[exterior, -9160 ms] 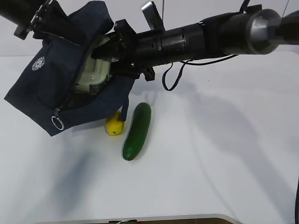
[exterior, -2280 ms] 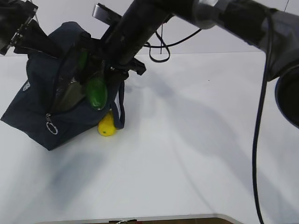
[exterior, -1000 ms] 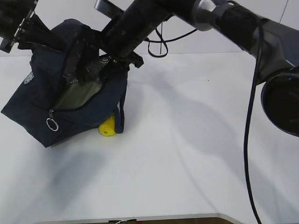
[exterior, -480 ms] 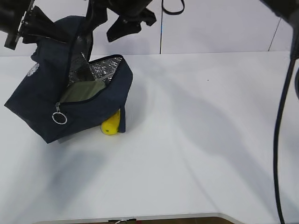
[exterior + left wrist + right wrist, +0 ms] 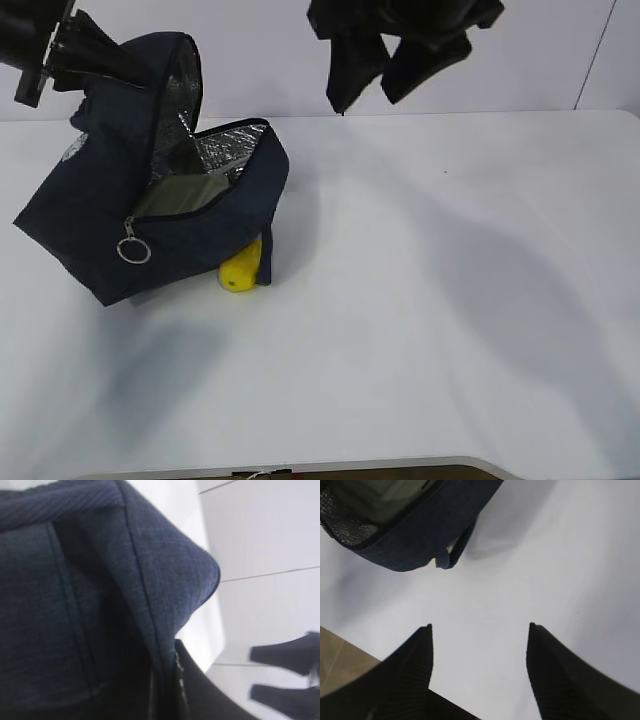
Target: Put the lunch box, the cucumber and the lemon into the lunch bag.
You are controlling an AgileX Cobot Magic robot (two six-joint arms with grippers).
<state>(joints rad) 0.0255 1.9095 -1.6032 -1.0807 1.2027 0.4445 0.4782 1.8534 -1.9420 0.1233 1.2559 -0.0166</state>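
Left gripper (image 5: 50, 55) clamped shut on bag (image 5: 110, 215) top flap, lifting it so mouth gaped toward right arm; foil lining showed. Pale green lid of box (image 5: 180, 197) visible inside bag; cucumber not seen, presumably inside too. Right gripper (image 5: 385, 75) hung high above table (image 5: 450, 300), jaws apart, empty. Lemon (image 5: 240, 270) lay on table, tucked against bag's lower edge beside handle (image 5: 268, 255). Bag overhang and handle crowded approach to lemon.
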